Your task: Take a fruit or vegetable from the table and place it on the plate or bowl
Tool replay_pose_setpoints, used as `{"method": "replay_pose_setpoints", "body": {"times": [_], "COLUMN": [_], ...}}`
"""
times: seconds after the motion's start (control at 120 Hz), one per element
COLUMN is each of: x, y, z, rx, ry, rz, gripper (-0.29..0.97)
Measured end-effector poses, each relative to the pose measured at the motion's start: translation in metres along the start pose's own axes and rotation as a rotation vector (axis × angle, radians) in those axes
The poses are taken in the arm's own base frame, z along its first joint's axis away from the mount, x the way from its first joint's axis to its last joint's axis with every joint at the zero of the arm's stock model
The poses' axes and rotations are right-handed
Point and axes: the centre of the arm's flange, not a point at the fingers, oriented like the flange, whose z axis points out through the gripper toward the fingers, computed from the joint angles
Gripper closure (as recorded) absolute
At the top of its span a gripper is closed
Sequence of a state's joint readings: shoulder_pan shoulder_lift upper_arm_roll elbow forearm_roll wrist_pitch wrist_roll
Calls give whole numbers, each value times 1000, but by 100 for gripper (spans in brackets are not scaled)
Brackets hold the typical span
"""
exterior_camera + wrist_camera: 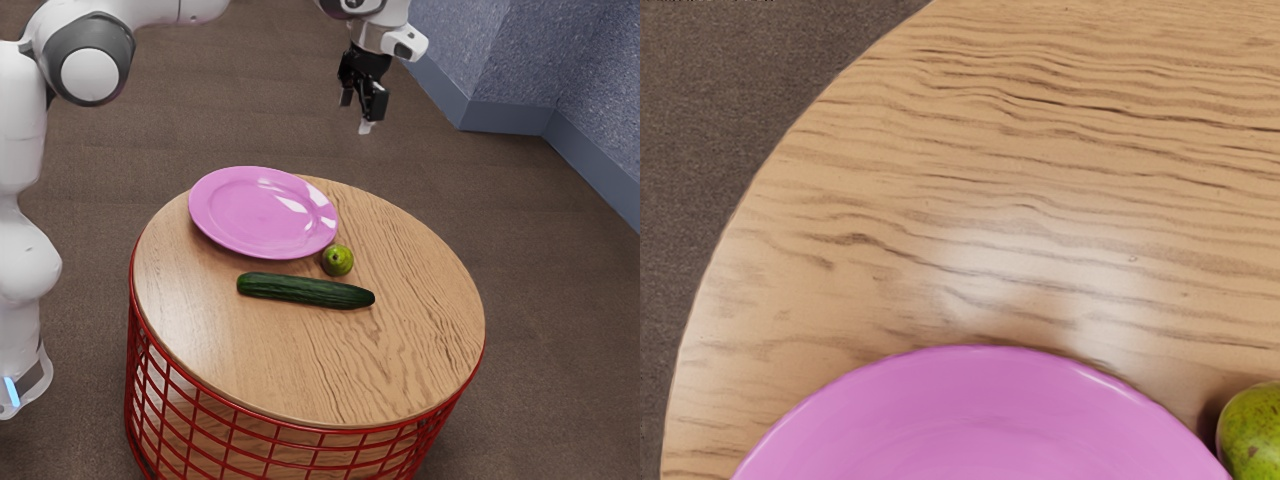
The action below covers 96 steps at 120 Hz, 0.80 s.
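Gripper (363, 108) hanging high above the far side of the plate (262, 212), empty, no pick begun
Its jaws stand apart with nothing between them. A green pear (337, 260) sits just beside the plate's rim on the round table (400, 340), and a cucumber (305, 290) lies near the plate, just past the pear. Neither is on the plate, so the step in hand looks like the approach. Next, the arm likely must come down over one of them and set its jaws across it
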<state>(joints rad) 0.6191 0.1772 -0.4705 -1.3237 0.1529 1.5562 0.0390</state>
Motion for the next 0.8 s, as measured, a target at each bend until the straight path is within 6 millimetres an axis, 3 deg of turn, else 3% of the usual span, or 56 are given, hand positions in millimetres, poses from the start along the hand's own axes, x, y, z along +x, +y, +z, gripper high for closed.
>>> {"method": "replay_pose_setpoints", "body": {"times": [0.225, 0.358, 0.408, 0.8], "x": [0, 3, 3, 7], "y": [1, 54, 65, 45], "z": [-1, -6, -7, -8], "rx": [18, -10, -18, 1], "ry": [-1, 11, 13, 38], "rz": [25, 115, 132, 112], "gripper": [0, 0, 0, 0]}}
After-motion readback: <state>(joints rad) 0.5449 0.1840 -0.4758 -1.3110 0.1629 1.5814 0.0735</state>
